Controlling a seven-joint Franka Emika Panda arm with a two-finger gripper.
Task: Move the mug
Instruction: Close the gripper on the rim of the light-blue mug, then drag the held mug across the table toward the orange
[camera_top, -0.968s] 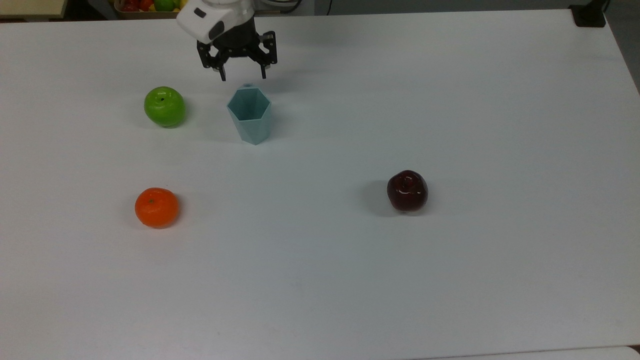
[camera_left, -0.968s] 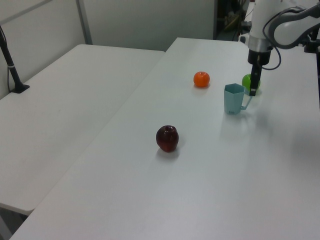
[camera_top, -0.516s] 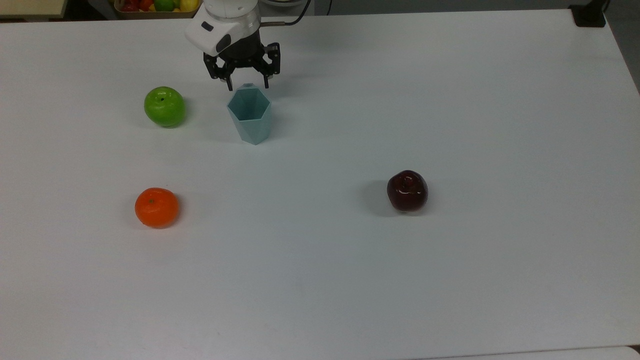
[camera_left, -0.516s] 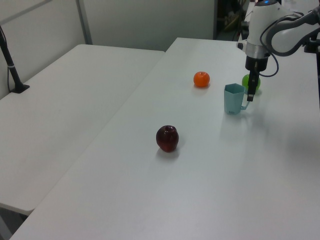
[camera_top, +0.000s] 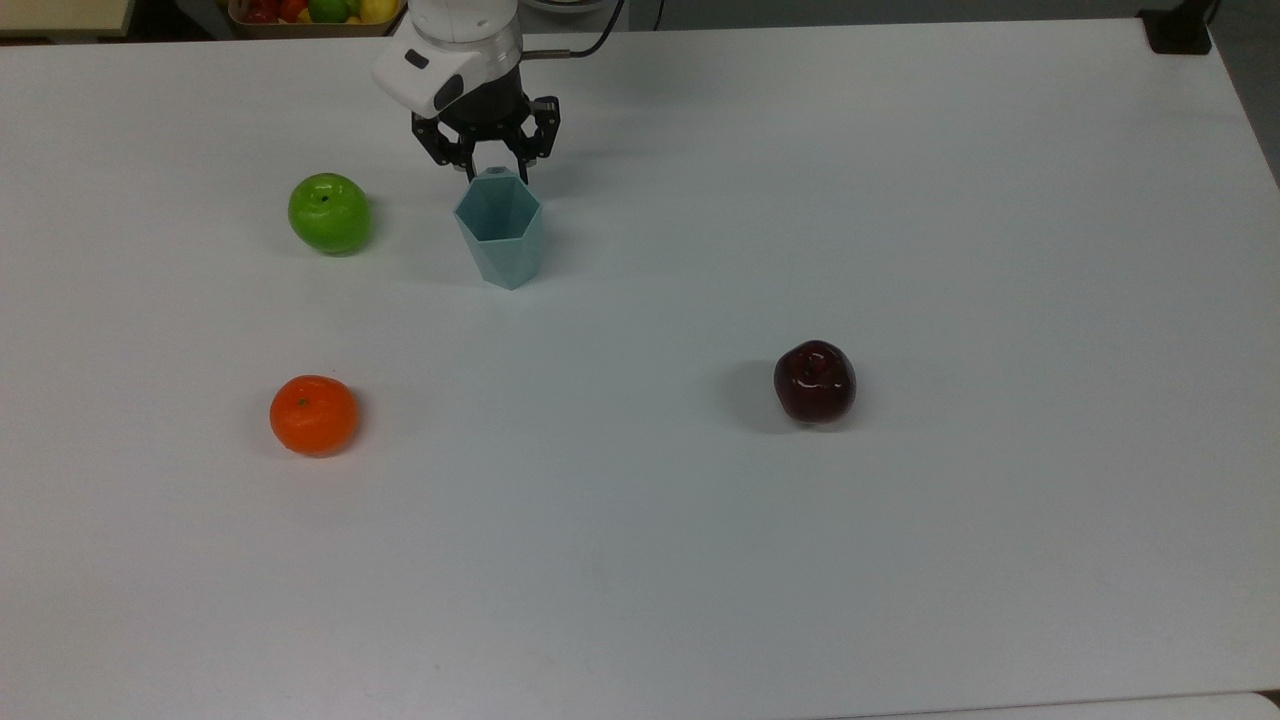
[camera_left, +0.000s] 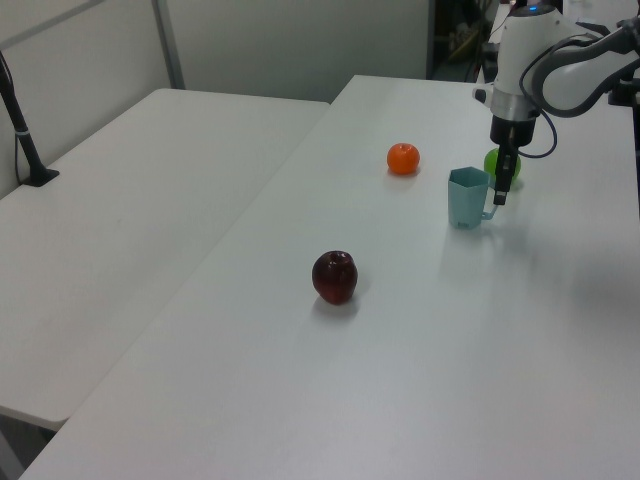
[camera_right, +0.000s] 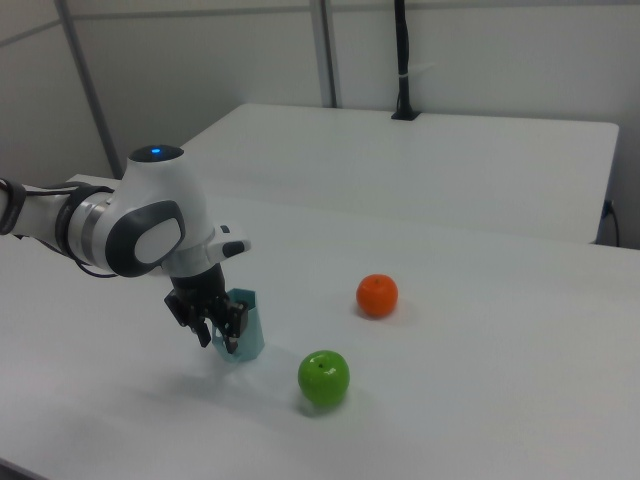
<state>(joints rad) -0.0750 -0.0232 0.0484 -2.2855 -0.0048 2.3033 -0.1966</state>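
**Closing in on the mug's handle**

My end effector (camera_top: 493, 172) has come down over the last second and now sits at the handle on the far side of the mug (camera_top: 500, 232), as the top view shows it. My fingers have drawn closer but remain apart, one on each side of the handle. The mug stands upright on the table (camera_top: 900, 200), beside the green apple (camera_top: 329, 212). Next I judge I should pinch and lift.

The table (camera_top: 900, 200) is smooth, matt white. The mug (camera_top: 500, 235) looks like matt pale plastic with flat facets. Beside it, the green apple (camera_top: 329, 212) is glossy; the dark red apple (camera_top: 815, 381) shines too. The orange (camera_top: 313, 414) looks duller.
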